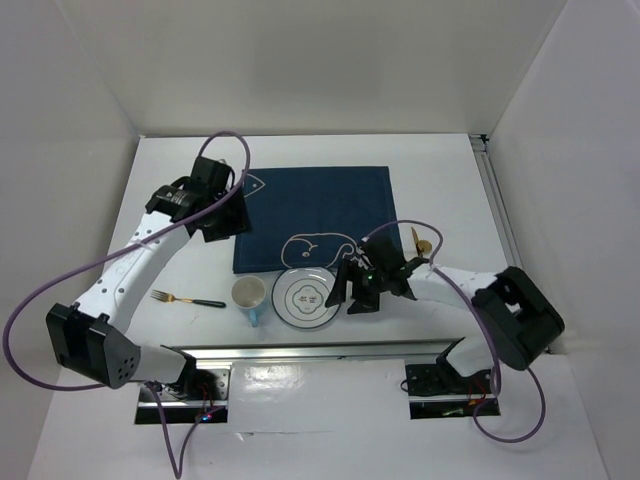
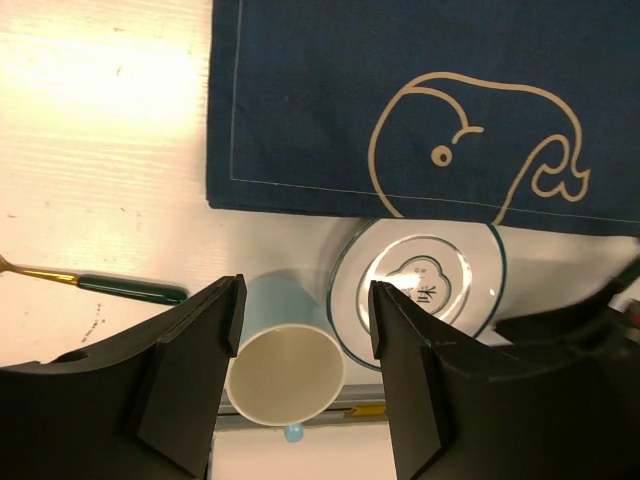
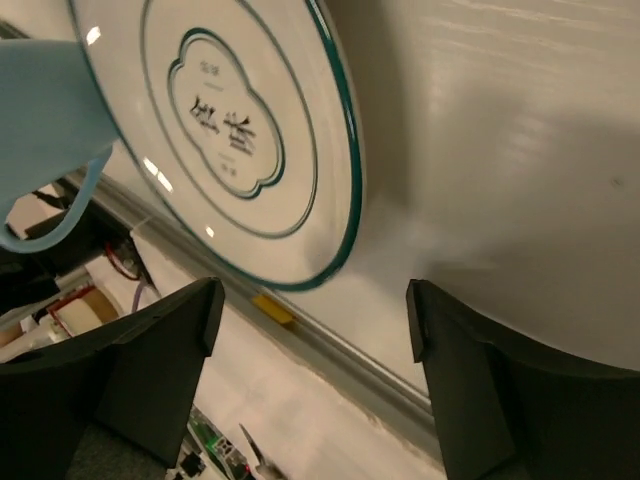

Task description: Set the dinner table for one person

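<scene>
1. Top external: the large flat matte white dinner table (image 1: 440,170) fills the middle of the frame, with a metal rail (image 1: 300,350) along its lower edge. A navy whale-print cloth placemat (image 1: 320,205) lies at centre. Below it, from right to left, are a round white plate with a teal rim (image 1: 303,297), a pale blue cup (image 1: 250,296) and a gold fork with a dark handle (image 1: 187,299). A gold spoon (image 1: 422,243) lies right of the placemat. The left gripper (image 1: 225,218) hovers at the placemat's left edge and the right gripper (image 1: 352,292) sits just right of the plate. The table looks rigid, heavy and fixed. It is likely a surface to set things on, not something to grasp, and its smooth top may let the plate slide.

2. Left wrist: only this view shows the left gripper (image 2: 305,295) released, its jaws spread and empty above the cup (image 2: 285,375). The plate (image 2: 425,285) meets the placemat's (image 2: 300,100) lower edge, and bare table (image 2: 100,150) fills the upper left.

3. Right wrist: this close view shows the right gripper (image 3: 315,295) spread wide with nothing held, and the plate's (image 3: 230,130) rim near the rail (image 3: 340,350). Table (image 3: 500,150) fills the upper right. The spoon appears only from above.
</scene>
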`<state>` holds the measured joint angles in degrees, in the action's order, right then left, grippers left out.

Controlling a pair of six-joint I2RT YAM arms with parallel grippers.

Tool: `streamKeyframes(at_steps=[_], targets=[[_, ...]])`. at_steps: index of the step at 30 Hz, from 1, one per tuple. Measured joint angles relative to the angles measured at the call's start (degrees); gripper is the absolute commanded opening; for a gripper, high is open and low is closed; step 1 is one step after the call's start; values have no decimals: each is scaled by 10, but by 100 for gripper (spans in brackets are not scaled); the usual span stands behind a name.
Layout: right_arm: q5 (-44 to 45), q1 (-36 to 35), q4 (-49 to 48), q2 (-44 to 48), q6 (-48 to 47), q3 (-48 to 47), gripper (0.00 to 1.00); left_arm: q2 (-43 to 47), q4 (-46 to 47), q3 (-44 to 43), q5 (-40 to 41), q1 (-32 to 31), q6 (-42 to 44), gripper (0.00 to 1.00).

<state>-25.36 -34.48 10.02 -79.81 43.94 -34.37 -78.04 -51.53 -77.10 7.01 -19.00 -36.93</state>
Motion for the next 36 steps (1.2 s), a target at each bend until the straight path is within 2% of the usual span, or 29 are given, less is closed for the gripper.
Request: streamKeyframes(at_steps=[5,7,8,11,12,13,18,22,25,28,31,36], targets=[[10,-39,-89,-60,58,-1,72,9,2,0,-7,-3,-9,69],[16,-49,-118,-73,75,-1,64,12,2,0,-9,-3,-9,69],[24,-53,-127,-77,82,-1,50,13,2,0,-9,-3,-9,69],[63,-63,-131,-76,97,10,19,16,1,0,-9,-6,-9,69],[77,-67,-127,-72,108,17,6,17,1,0,-9,-6,-8,69],[86,-69,-125,-60,124,25,0,19,1,0,-12,-7,-7,68],[136,-76,-57,72,149,42,0,22,-3,-25,-31,-9,-4,68],[176,-75,61,194,151,42,0,22,-9,-71,-36,-16,5,67],[195,-76,171,253,146,1,0,22,-9,-95,-35,-19,10,67],[209,-76,241,261,134,-59,0,21,-12,-98,-35,-19,10,67],[226,-70,269,240,119,-118,0,17,-17,-98,-34,-19,10,67],[225,-12,237,113,87,-198,0,4,-19,-98,-28,-19,10,68]])
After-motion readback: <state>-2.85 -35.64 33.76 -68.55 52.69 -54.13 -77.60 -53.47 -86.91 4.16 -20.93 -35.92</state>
